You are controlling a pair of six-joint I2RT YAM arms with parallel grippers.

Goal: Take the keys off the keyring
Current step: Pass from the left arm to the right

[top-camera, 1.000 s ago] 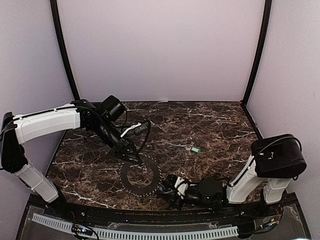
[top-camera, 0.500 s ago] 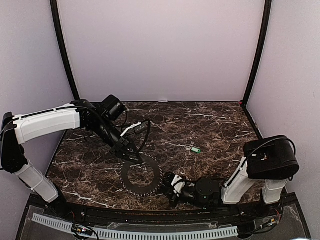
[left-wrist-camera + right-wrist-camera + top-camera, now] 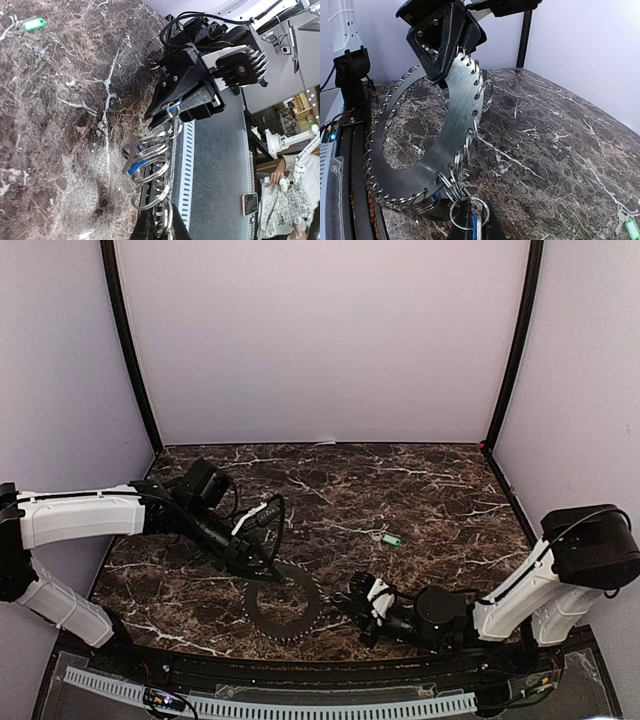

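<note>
The keyring [image 3: 282, 602], a flat grey toothed ring, stands tilted up near the front edge, with several steel split rings [image 3: 152, 165] hanging along its rim. My left gripper [image 3: 262, 570] is shut on its upper rim, as the right wrist view shows [image 3: 451, 62]. Beside the ring's right edge, my right gripper [image 3: 354, 602] is shut on a blue key [image 3: 475, 226] whose split ring [image 3: 468, 212] still links to the keyring [image 3: 455, 125]. Another blue key [image 3: 134, 166] hangs among the rings. A green key [image 3: 391, 539] lies loose on the table, apart from both grippers.
The dark marble table [image 3: 420, 490] is walled by pale panels with black corner posts [image 3: 512, 350]. A white perforated rail [image 3: 270, 705] runs along the front edge just under the ring and both arms.
My right gripper has closed on the blue key and drawn slightly right of the ring. My left arm has sunk lower and stretched out, still holding the ring.
</note>
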